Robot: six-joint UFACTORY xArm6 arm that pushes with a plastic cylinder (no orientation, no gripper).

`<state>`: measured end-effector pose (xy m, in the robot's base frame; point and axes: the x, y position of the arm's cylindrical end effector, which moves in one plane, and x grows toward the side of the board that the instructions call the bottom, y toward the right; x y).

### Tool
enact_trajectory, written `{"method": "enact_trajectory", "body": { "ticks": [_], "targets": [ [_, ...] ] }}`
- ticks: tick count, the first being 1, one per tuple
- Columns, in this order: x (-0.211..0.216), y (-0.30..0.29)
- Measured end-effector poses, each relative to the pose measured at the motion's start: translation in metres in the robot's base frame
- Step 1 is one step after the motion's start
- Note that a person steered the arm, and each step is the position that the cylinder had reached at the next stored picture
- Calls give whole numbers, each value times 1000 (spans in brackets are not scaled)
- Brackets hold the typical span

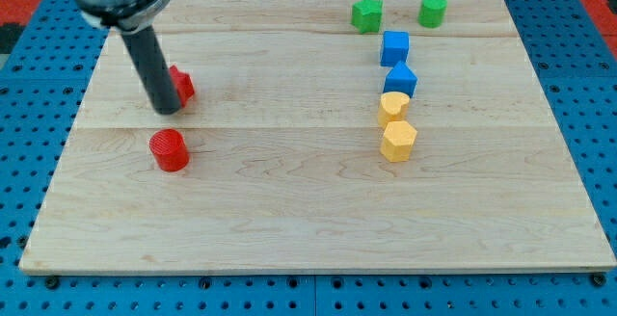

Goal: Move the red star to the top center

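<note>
My tip [170, 110] stands at the view's left, touching the left side of a red block [182, 86] that the rod partly hides; its shape cannot be made out fully. A second red block, a round cylinder [170, 150], lies just below the tip, apart from it. The wooden board [289, 210] carries all the blocks.
A green star-like block [366, 14] and a green cylinder [432, 11] sit at the view's top right. Below them stand two blue blocks [394, 47] [400, 79], then two yellow blocks [392, 107] [397, 141] in a column. Blue pegboard surrounds the board.
</note>
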<state>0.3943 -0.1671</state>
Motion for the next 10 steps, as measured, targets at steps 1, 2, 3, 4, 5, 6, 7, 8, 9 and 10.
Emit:
{"method": "enact_trajectory", "body": {
  "ticks": [1,2,3,4,5,6,7,8,9,10],
  "targets": [
    [-61,8],
    [-76,-5],
    [-94,-47],
    [-122,-30],
    [-129,17],
    [-96,-5],
    [-77,15],
    [-123,49],
    [-140,74],
    [-140,104]
  ]
}}
